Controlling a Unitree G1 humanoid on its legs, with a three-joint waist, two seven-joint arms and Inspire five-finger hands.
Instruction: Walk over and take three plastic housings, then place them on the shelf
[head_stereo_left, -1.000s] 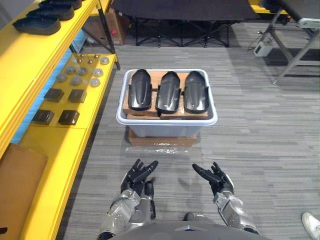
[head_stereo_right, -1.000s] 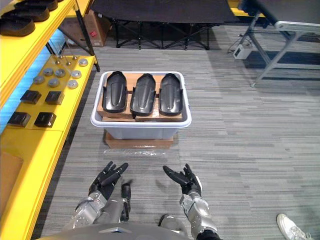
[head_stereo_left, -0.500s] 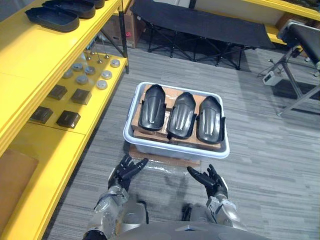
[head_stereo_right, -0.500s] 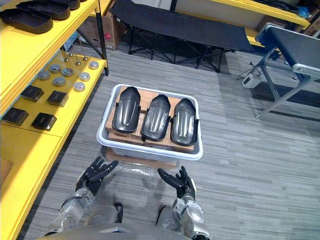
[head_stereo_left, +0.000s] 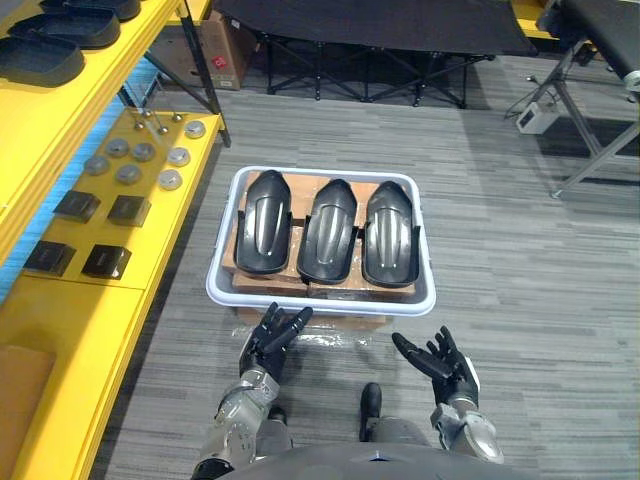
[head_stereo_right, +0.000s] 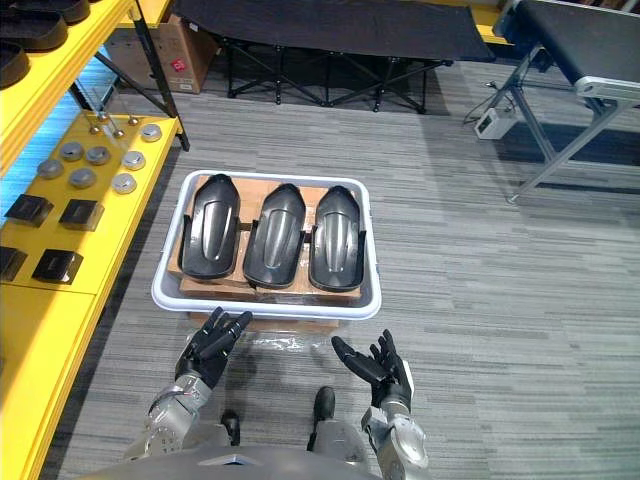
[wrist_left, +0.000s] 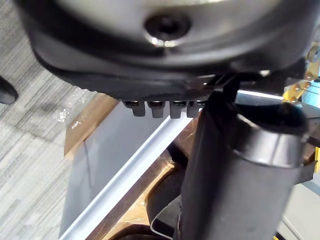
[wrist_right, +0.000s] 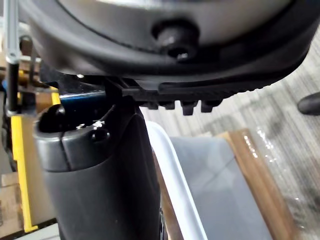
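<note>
Three black plastic housings lie side by side in a white bin (head_stereo_left: 222, 292): left housing (head_stereo_left: 266, 220), middle housing (head_stereo_left: 329, 229), right housing (head_stereo_left: 389, 232). They rest on brown cardboard inside the bin. My left hand (head_stereo_left: 272, 337) is open, palm inward, just short of the bin's near left rim. Level with it, my right hand (head_stereo_left: 440, 360) is open too, a little before the bin's near right corner. Both hands are empty. The bin's white rim (wrist_left: 135, 172) runs close past the left hand in its wrist view.
A yellow shelf unit (head_stereo_left: 110, 330) runs along the left, its lower level holding small dark blocks (head_stereo_left: 105, 261) and round metal discs (head_stereo_left: 128, 173). More black housings (head_stereo_left: 40, 60) sit on its upper level. A black cot (head_stereo_left: 370, 20) and a metal frame (head_stereo_left: 590, 120) stand beyond the bin.
The camera has shifted; the bin now lies straight ahead and close. Both open hands stay low before it, the left one nearly at the rim.
</note>
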